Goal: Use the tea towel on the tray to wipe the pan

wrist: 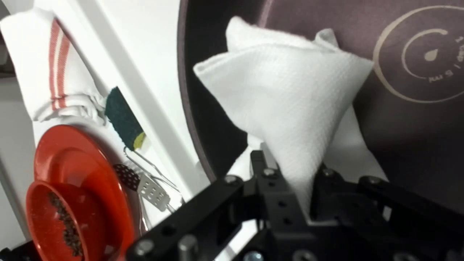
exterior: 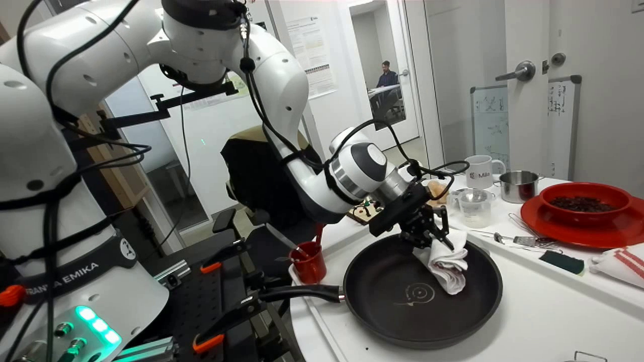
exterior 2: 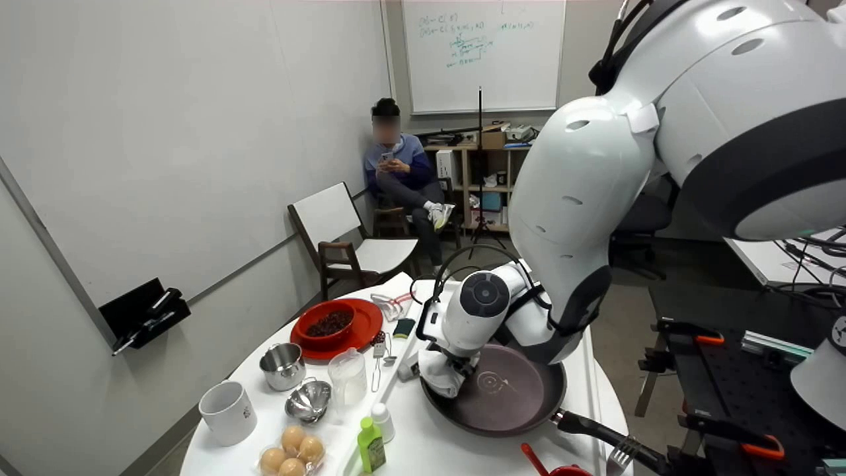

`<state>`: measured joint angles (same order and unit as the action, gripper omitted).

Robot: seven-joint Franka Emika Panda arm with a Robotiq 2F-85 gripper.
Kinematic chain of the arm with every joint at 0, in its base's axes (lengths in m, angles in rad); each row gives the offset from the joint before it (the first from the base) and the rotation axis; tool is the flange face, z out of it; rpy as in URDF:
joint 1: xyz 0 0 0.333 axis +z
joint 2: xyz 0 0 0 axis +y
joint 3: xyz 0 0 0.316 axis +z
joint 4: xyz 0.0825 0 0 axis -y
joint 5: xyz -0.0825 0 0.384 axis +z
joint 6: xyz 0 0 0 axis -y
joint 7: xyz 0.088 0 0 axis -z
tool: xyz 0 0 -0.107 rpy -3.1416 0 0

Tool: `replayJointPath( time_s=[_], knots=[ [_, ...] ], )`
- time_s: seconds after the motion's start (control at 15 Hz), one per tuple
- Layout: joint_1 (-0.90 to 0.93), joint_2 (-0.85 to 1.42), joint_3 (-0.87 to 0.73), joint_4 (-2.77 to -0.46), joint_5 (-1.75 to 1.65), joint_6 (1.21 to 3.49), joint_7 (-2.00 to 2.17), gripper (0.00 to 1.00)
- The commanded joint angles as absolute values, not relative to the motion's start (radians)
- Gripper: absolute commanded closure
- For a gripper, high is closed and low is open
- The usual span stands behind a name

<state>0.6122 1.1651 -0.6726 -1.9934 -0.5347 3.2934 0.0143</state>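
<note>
A whiteboard hangs above open shelves, and a white-seated chair stands by the pale wall.

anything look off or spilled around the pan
Mildly: the pan handle juts past the tray rim and the table edge, where it might get bumped. A tiny dark speck inside that rim is too small to identify.

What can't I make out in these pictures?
Wrist view: the frying pan beneath the tea towel, hidden by cloth; part of that towel, behind the hand.
In an exterior view: what the wire loop belongs to, cut off by the bottom edge.
In an exterior view: the seated person's face, blurred; most whiteboard writing, too small.
</note>
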Motion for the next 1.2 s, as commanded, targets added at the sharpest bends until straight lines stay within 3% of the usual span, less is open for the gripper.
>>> replayJointPath(
  time_s=[0.0, 1.13],
  knots=[
    [0.659, 1.248, -0.726, -1.974, -0.361, 3.334, -0.051, 0.92],
    [0.738, 1.241, -0.786, -2.168, -0.284, 3.354, -0.244, 0.92]
  ],
)
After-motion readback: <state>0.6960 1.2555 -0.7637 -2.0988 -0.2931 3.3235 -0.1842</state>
